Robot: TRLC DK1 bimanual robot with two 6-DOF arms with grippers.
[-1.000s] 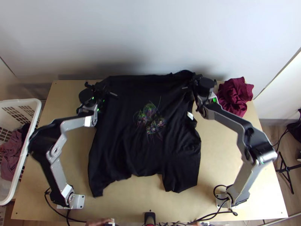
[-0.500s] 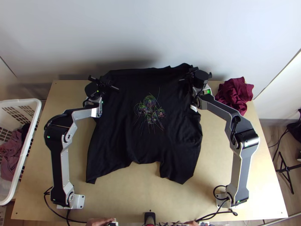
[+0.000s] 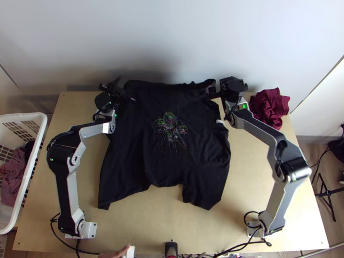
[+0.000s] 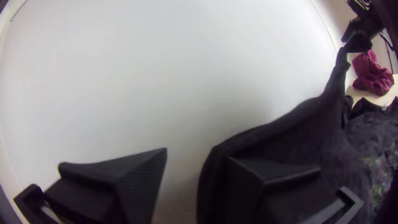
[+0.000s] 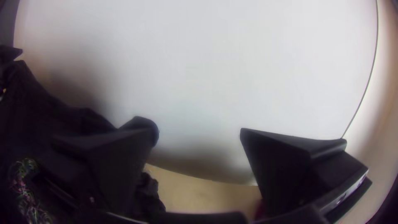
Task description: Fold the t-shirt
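Near the table's back edge, my left gripper [image 3: 118,91] stands at the black t-shirt's upper left corner and my right gripper [image 3: 228,83] at its upper right corner. The t-shirt [image 3: 167,150] lies spread, print up, its lower part flat and its back edge raised. In the left wrist view my left gripper [image 4: 198,153] is open, with dark cloth [image 4: 298,124] against one finger; this edge rises towards the right gripper. In the right wrist view my right gripper [image 5: 199,132] has its fingers wide apart, with cloth [image 5: 54,112] beside and partly behind one of them.
A crumpled maroon cloth [image 3: 269,108] lies at the back right, near the right gripper. A white basket [image 3: 26,189] with clothes stands left of the table. The wall [image 3: 172,38] rises close behind both grippers. A person's hand [image 3: 116,253] shows at the near edge.
The t-shirt's lower edge has moved away from the near table edge. Its raised back right corner has sunk since half a second ago. The right gripper's fingers have spread; the left gripper has shifted slightly back.
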